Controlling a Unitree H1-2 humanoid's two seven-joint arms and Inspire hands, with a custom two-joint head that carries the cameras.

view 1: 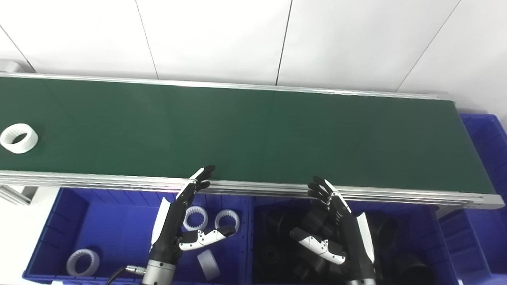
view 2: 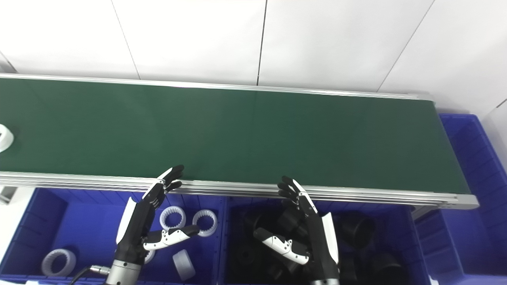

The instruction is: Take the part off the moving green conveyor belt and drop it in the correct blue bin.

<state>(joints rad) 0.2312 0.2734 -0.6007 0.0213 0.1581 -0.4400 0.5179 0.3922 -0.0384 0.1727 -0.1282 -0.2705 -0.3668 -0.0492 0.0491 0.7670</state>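
Both sets of fingers are spread and hold nothing. The left hand (view 1: 178,221) stands upright with its fingers (view 1: 200,178) reaching up to the near rail of the green conveyor belt (view 1: 253,134), thumb out to the side. The right hand (view 1: 336,225) mirrors it, its fingers (view 1: 321,190) just short of the same rail.

Below the left hand sits a blue bin (view 1: 51,225) holding white rings; below the right hand is a second blue bin (view 1: 439,233) full of black parts.

The part to fetch, a white toothed ring (view 1: 18,137), lies flat at the far left of the belt, well apart from either hand. It looks like rigid plastic: light, stiff, probably a little slick. A pinch across its wall, thumb inside and fingers outside, seems safest. It presumably belongs in the bin with the white rings.
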